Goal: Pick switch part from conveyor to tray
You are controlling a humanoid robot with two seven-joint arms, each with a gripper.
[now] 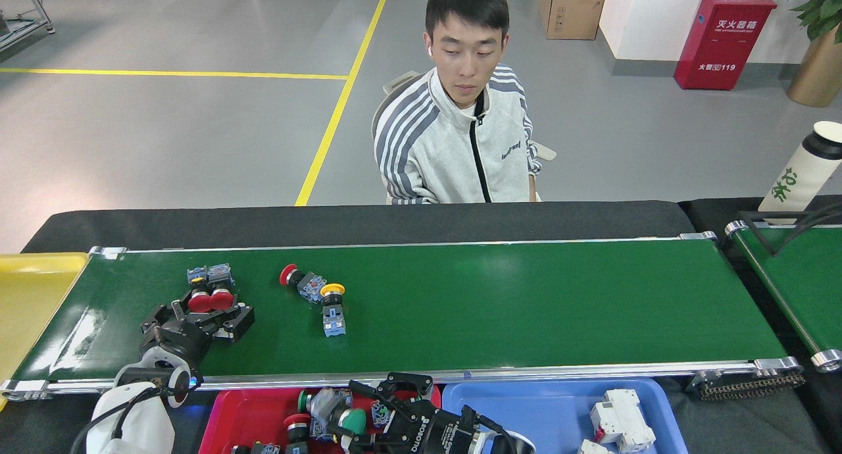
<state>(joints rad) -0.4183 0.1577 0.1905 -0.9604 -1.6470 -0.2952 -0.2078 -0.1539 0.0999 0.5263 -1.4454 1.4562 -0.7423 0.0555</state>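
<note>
So the worktop (368,220) is covered in a dark cloth and pretty much filled by the conveyor (526,309), a long glossy green belt with silver side rails. Sitting on the belt toward the left: a pair of red-capped push-button switches (209,289) side by side, then a red-capped switch (299,281) lying right against a yellow-capped switch (332,306). A yellow tray (29,296) butts up at the far left. Along the near edge, a red tray (256,408) full of switches and a blue tray (546,408) with white breaker parts (615,420). A second green belt (799,276) shows at right.
</note>
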